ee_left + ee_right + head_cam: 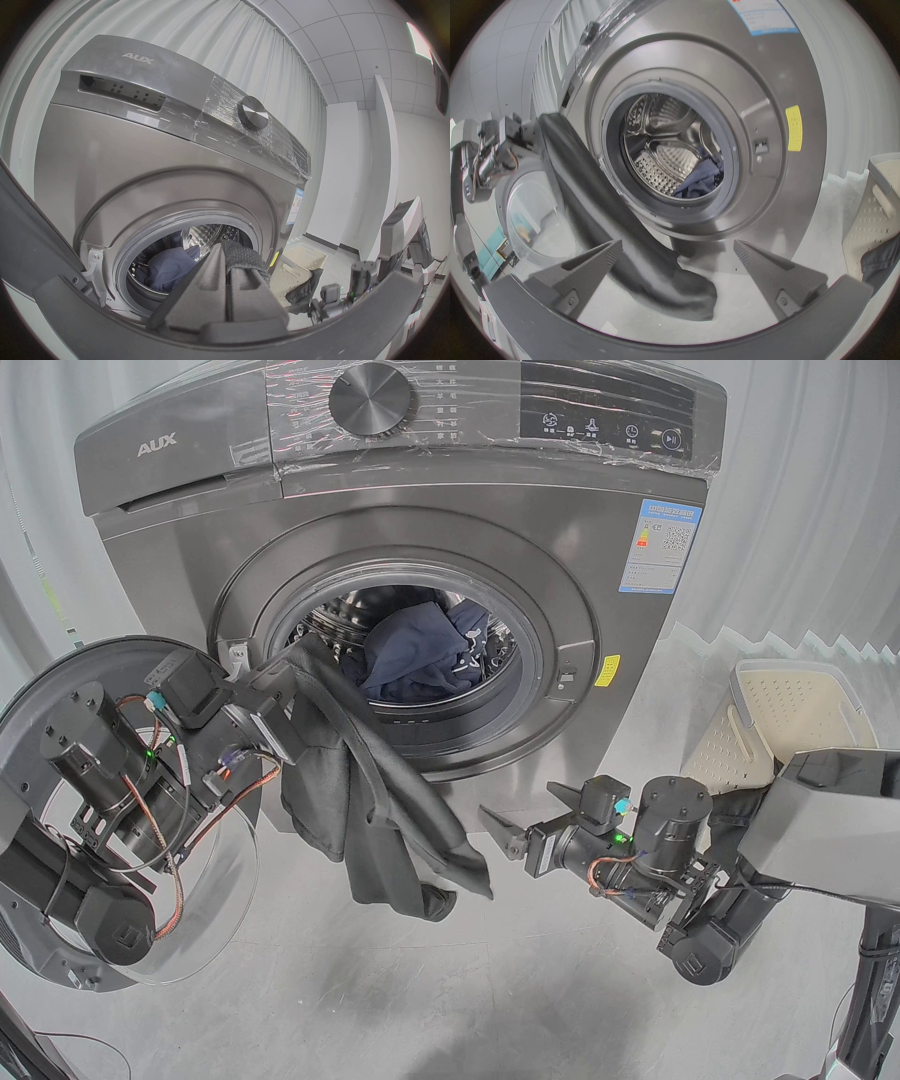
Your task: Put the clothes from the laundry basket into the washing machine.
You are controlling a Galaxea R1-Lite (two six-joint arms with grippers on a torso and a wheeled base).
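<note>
Head view, front-loader station.

- Washing machine [562, 529]: round door [56, 669] stood swung open to the robot's left. Clear film covered the control panel and dial [372, 397].
- Print: pale brand lettering [157, 446] on the drawer front, lit white icons [609, 427] on the display, a blue-and-white label [661, 546] at the upper right of the front, and a small yellow sticker [607, 670] beside the door latch. The label's fine print was too small to make out.
- Navy clothes [422, 651] lay inside the drum.
- Left gripper [281, 688] sat at the left rim of the opening. Its fingers were clamped together on the top of a dark garment [384, 801], which hung down across the machine's front.
- Right gripper [516, 801] was held low in front of the machine, pointing toward the garment. Its fingers were spread apart and held nothing.
- Laundry basket [797, 707]: cream, perforated, on the floor at the machine's right. A dark cloth [881, 260] showed at its edge.
</note>
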